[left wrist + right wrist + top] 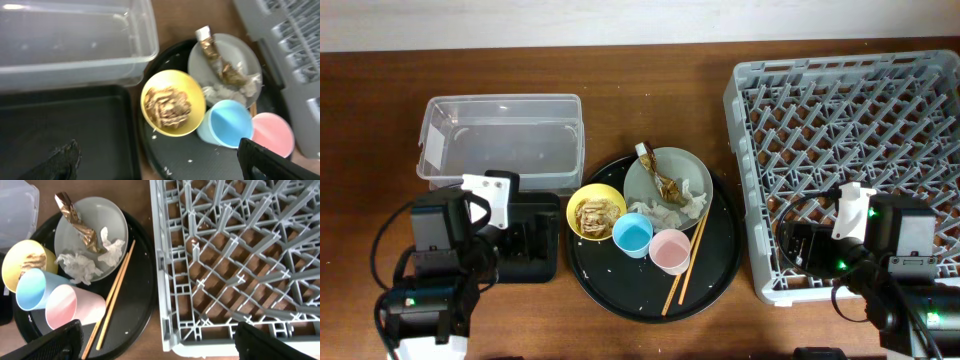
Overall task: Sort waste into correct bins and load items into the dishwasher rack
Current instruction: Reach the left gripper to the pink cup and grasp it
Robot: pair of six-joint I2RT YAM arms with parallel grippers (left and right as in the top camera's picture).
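Left gripper (157,150) spread wide above the small black tray (75,115); right gripper (159,327) spread wide over the near rim of the dishwasher rack (200,347). On the round black tray (620,290), between the clear box (500,100) and the rack, sit the plate (665,175), yellow bowl (596,212), blue cup (632,235), pink cup (670,250) and chopsticks (688,258) — wrapper (655,168) and tissues (685,195) on the plate, scraps (594,213) in the bowl.

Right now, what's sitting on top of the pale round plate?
A shiny gold-brown wrapper lies across the pale green-white round plate, and crumpled white paper tissues sit at its edge. Whatever is beneath the wrapper and tissues is covered.
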